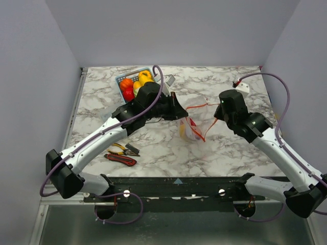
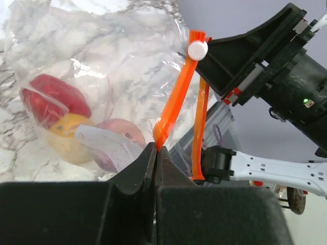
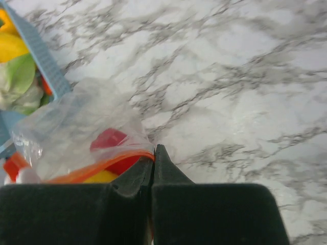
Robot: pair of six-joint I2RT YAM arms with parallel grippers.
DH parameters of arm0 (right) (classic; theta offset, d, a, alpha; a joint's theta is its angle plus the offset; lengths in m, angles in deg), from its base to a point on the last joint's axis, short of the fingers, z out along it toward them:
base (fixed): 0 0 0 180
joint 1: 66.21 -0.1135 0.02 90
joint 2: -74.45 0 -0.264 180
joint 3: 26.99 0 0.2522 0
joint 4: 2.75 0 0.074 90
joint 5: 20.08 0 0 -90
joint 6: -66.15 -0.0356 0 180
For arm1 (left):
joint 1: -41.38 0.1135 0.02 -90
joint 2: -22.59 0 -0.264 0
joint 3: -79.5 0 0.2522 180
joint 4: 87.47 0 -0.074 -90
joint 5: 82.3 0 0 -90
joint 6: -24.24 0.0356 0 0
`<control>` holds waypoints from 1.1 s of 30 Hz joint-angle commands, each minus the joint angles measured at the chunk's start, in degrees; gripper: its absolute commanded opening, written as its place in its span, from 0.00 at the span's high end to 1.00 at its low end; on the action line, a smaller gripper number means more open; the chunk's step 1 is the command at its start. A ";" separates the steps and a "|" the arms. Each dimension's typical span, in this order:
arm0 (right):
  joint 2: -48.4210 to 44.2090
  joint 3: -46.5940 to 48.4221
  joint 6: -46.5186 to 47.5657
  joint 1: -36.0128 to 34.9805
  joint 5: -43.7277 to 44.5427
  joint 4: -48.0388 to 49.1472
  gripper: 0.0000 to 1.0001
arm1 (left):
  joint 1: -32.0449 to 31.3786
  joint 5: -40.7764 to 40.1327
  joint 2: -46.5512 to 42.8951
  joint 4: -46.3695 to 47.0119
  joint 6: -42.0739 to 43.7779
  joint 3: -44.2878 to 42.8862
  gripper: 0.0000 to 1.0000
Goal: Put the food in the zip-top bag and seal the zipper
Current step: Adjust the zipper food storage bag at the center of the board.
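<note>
The clear zip-top bag (image 1: 192,128) hangs above the table between my two grippers. Red food (image 2: 50,99), yellow food (image 2: 67,139) and a purple piece (image 2: 120,133) lie inside it. My left gripper (image 1: 179,109) is shut on one side of the open orange-red zipper (image 2: 174,99). My right gripper (image 1: 217,113) is shut on the zipper's other side (image 3: 97,168). The right wrist view shows red food (image 3: 108,139) in the bag (image 3: 76,122) under the strip. More food (image 1: 134,84) sits in the blue basket.
The blue lattice basket (image 1: 122,81) stands at the back, left of centre, behind my left wrist, and shows in the right wrist view (image 3: 45,60). A red utility knife (image 1: 121,159) and yellow-handled pliers (image 1: 122,149) lie near the front left. A small white part (image 1: 241,86) sits on my right wrist.
</note>
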 commanded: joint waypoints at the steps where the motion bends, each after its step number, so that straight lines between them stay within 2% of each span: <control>1: -0.86 5.97 3.21 0.14 19.39 -12.93 1.00 | 0.12 3.20 3.00 -2.54 1.25 -4.43 1.00; 4: -2.49 8.89 4.34 0.13 22.47 -16.92 1.00 | 0.12 4.53 5.98 -1.48 0.64 -5.25 1.00; 7: -4.12 9.76 7.30 0.21 21.99 -18.03 0.99 | 0.08 8.65 10.18 0.31 -0.68 -6.49 1.00; 11: -4.28 7.10 11.78 0.13 12.62 -15.33 0.99 | 0.07 13.14 13.99 6.78 -4.32 -4.71 1.00; 17: -3.21 -1.41 9.49 0.13 -5.58 -5.64 0.99 | 0.47 12.35 16.65 7.51 -3.92 -3.64 1.00; 22: -1.71 -4.29 8.16 0.06 -9.20 -1.85 0.99 | 1.95 12.93 16.94 7.18 -3.02 -1.67 1.00; 27: -4.26 -5.49 8.67 0.07 -10.99 1.20 0.99 | 2.78 10.40 14.76 4.56 -0.45 -0.53 1.00; 30: -5.31 -6.15 8.76 0.10 -11.37 2.42 0.99 | 3.19 8.98 13.40 3.05 0.84 -0.28 0.91; 33: -4.67 -5.84 8.52 0.06 -11.66 2.44 0.99 | 4.35 9.09 11.94 3.50 1.39 0.91 0.77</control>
